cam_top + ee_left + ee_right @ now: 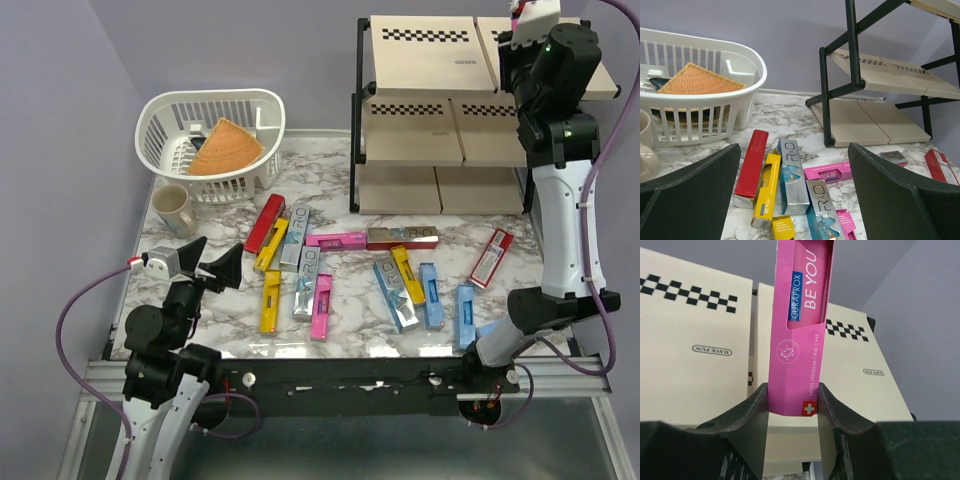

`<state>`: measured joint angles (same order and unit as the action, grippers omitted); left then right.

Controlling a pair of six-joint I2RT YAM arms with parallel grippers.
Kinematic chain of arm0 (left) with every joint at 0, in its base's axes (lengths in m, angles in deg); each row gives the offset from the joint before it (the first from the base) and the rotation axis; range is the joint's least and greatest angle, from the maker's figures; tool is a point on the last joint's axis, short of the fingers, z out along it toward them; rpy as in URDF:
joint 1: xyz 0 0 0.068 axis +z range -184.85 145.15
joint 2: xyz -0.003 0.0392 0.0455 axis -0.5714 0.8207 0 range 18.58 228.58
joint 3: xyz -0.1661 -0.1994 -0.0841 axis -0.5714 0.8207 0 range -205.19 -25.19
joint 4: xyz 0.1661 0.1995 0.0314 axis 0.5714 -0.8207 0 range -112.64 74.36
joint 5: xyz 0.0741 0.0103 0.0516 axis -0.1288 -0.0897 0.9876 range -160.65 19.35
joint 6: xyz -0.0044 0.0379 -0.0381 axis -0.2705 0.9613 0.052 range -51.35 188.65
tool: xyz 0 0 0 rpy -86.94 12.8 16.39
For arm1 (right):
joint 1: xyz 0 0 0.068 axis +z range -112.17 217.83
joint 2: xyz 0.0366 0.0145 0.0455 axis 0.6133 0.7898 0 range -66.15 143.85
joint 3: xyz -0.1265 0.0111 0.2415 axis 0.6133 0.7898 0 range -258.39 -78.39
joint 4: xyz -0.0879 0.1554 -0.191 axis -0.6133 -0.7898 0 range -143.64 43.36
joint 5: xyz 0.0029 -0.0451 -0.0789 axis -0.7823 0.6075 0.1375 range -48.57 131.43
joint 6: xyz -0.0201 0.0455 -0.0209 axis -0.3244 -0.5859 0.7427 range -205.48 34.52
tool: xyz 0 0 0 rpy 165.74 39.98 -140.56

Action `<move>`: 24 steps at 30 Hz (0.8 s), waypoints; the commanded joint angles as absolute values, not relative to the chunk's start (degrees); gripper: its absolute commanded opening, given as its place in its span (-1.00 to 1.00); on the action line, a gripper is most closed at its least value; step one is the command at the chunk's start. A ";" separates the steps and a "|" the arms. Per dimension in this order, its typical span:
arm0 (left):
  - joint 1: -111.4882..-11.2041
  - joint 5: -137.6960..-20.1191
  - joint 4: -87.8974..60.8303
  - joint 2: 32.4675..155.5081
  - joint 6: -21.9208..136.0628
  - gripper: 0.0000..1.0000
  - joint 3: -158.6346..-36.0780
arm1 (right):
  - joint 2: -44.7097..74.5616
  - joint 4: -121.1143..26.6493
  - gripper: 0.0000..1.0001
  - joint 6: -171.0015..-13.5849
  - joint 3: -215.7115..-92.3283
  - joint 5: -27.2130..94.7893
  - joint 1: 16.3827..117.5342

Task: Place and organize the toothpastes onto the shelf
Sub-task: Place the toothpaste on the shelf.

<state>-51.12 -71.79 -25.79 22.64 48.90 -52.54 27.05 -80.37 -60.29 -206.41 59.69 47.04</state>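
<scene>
Up at the far right corner of the surface [355, 305], the right fingers [752, 415] are clamped on one end of a pink carton [800, 330], which juts out beyond them over the top tier of the shelf [420, 45]. The left fingers [700, 185] are spread wide apart near the left near corner, holding nothing. Other cartons [310, 270] lie scattered flat across the middle of the surface; a white basket [160, 110] sits at the far left corner.

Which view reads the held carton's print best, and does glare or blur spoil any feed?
Right wrist view: pink carton sharp, print legible, clamped in the right gripper. Top view: that carton is tiny and washed out; silver cartons glint. Left wrist view: left gripper dark, featureless; lettering beyond it crisp.
</scene>
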 commanded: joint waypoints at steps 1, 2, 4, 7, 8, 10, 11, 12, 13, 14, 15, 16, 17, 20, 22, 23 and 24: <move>-51.37 -73.28 -26.27 23.33 49.40 0.98 -53.31 | 24.90 -80.56 -0.31 -64.30 -203.82 51.90 42.85; -51.46 -73.37 -26.27 23.41 49.49 0.98 -53.31 | 24.55 -80.48 -0.30 -65.25 -203.11 51.11 42.49; -51.55 -73.46 -26.19 23.50 49.49 0.98 -53.31 | 23.93 -80.65 -0.29 -66.49 -201.79 48.30 41.35; -51.55 -73.55 -26.18 23.59 49.40 0.98 -53.22 | 24.46 -81.53 -0.25 -68.16 -201.96 47.49 40.12; -51.55 -73.55 -26.18 23.68 49.40 0.98 -53.31 | 24.63 -82.31 -0.24 -68.86 -202.40 47.49 39.86; -51.55 -73.46 -26.18 23.68 49.49 0.98 -53.22 | 24.99 -82.76 -0.24 -69.74 -202.31 47.14 39.24; -51.55 -73.55 -26.18 23.77 49.49 0.98 -53.14 | 24.90 -83.28 -0.24 -70.62 -202.31 47.14 39.06; -51.55 -73.55 -26.18 23.77 49.40 0.98 -53.22 | 24.90 -83.46 -0.22 -70.97 -202.14 46.97 38.98; -51.63 -73.46 -26.18 23.77 49.49 0.98 -53.22 | 24.99 -83.72 -0.19 -71.15 -202.05 46.71 38.80; -51.55 -73.55 -26.18 23.77 49.49 0.98 -53.31 | 24.99 -83.81 -0.18 -71.33 -201.96 46.70 38.62; -51.55 -73.55 -26.18 23.77 49.40 0.98 -53.23 | 25.16 -83.73 -0.18 -71.42 -201.87 46.62 38.54; -51.63 -73.55 -26.18 23.68 49.49 0.98 -53.22 | 25.08 -83.64 -0.18 -71.50 -201.79 46.53 38.36; -51.63 -73.55 -26.18 23.77 49.49 0.98 -53.22 | 25.25 -83.38 -0.18 -71.77 -201.70 46.44 38.18; -51.63 -73.55 -26.18 23.68 49.49 0.98 -53.22 | 25.25 -83.29 -0.18 -72.38 -201.26 45.56 38.10; -51.63 -73.55 -26.27 23.50 49.40 0.98 -53.22 | 25.17 -83.02 -0.17 -72.47 -200.39 45.56 38.10; -51.63 -73.63 -26.36 23.42 49.49 0.98 -53.22 | 25.08 -82.41 -0.13 -72.38 -199.86 45.56 38.10; -51.63 -73.55 -26.27 23.33 49.40 0.98 -53.22 | 25.16 -82.06 -0.03 -72.47 -199.50 45.47 38.10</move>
